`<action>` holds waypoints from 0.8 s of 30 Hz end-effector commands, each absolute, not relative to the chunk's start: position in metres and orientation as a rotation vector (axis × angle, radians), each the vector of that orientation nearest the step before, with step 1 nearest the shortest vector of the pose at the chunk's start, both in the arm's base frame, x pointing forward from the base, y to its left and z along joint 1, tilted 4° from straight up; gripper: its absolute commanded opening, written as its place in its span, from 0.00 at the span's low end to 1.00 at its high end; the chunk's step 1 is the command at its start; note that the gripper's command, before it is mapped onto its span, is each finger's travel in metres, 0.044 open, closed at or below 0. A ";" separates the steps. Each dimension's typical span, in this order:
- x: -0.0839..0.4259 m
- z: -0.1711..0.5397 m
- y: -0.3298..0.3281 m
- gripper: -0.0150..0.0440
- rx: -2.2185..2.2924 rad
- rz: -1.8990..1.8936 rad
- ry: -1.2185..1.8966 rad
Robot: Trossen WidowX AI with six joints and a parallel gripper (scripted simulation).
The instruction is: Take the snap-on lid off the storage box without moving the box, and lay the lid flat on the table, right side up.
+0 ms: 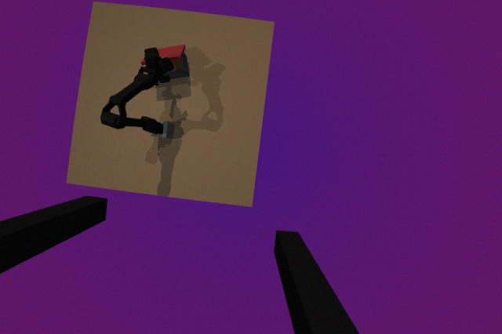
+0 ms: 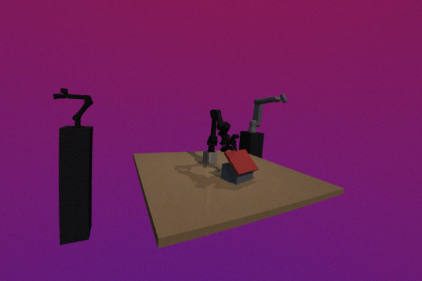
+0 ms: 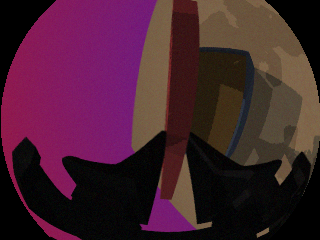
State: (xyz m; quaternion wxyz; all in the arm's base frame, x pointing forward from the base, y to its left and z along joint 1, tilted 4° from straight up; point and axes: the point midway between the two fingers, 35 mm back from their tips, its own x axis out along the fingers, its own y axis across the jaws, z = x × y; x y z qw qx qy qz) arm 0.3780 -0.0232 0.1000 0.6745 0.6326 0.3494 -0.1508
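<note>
The gripper (image 1: 161, 67) (image 2: 234, 149) (image 3: 176, 136) is clamped on the red lid (image 1: 172, 52) (image 2: 241, 161) (image 3: 184, 75), now tilting it off the box (image 1: 187, 67) (image 2: 236, 176) (image 3: 249, 80) below; next, I think, is lifting it clear.

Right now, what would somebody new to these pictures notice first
Probably the bright red lid, steeply tilted above the blue-grey box, one edge pinched in the black claw. Next, the tan square table beneath them, against vivid purple and magenta surroundings. In the exterior view, a second black arm stands on a tall dark pillar at far left.
</note>
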 end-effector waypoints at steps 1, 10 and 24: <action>0.385 0.109 -0.023 0.25 1.425 -0.335 0.771; 0.388 0.121 -0.023 0.25 1.425 -0.334 0.771; 0.389 0.139 -0.023 0.25 1.425 -0.334 0.771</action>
